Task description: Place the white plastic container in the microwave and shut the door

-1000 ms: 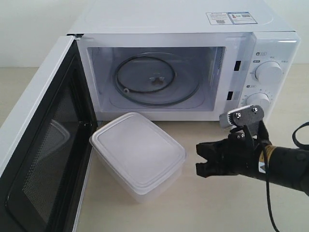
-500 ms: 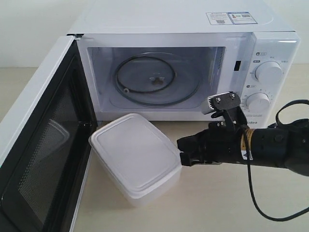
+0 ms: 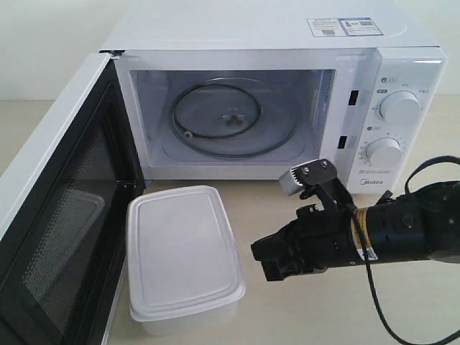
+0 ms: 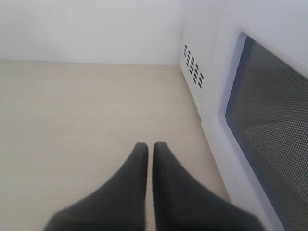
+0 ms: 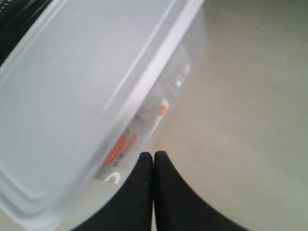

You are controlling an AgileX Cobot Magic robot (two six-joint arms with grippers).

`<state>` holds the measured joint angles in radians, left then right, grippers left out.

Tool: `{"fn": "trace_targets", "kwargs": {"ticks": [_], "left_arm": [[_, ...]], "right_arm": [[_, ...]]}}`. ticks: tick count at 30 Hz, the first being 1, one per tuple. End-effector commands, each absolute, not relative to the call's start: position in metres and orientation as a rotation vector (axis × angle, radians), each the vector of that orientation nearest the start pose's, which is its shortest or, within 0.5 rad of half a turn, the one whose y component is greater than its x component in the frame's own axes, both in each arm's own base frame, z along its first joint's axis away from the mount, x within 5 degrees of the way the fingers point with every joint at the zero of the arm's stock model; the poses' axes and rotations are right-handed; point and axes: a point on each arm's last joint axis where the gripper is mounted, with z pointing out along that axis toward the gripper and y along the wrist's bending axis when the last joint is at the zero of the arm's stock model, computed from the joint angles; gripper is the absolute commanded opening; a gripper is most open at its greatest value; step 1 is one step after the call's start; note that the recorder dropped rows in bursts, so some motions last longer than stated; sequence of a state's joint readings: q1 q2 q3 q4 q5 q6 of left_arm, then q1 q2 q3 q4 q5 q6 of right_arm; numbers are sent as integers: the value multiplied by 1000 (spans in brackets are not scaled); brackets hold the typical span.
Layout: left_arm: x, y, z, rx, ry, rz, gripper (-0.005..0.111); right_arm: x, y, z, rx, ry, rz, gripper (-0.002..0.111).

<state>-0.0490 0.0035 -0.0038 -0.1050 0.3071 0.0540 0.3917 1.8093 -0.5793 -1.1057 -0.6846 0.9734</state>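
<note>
Sitting before the microwave point(image 3: 215, 29), lidded white plastic container point(image 3: 183, 255), translucent, round-cornered

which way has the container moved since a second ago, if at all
Yes. The container slid and turned toward the open door, away from the microwave front.

Pale wooden tabletop point(image 3: 302, 313), plain white wall point(image 3: 43, 43)

High frontal exterior view of the microwave point(image 3: 244, 32); wrist views low, close, forward.
</note>
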Motion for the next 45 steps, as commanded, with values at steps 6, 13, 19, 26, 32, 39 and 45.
{"fn": "trace_targets", "kwargs": {"ticks": [6, 13, 19, 26, 32, 39, 45], "left_arm": [[54, -5, 186, 24, 1789, -93, 4], [54, -5, 186, 24, 1789, -93, 4], [54, -5, 186, 24, 1789, -93, 4], [54, -5, 186, 24, 1789, -93, 4], [54, -5, 186, 24, 1789, -93, 4], [54, -5, 186, 24, 1789, -93, 4], [54, -5, 186, 24, 1789, -93, 4]], "right_arm": [[228, 123, 158, -711, 1968, 972, 0], [208, 122, 141, -818, 1931, 1111, 0], [202, 128, 130, -831, 1874, 1307, 0], [234, 120, 127, -517, 2050, 1465, 0], [258, 96, 131, -317, 2234, 1519, 0], [265, 114, 132, -404, 2411, 1472, 1], [271, 137, 132, -454, 2481, 1363, 22]]}}
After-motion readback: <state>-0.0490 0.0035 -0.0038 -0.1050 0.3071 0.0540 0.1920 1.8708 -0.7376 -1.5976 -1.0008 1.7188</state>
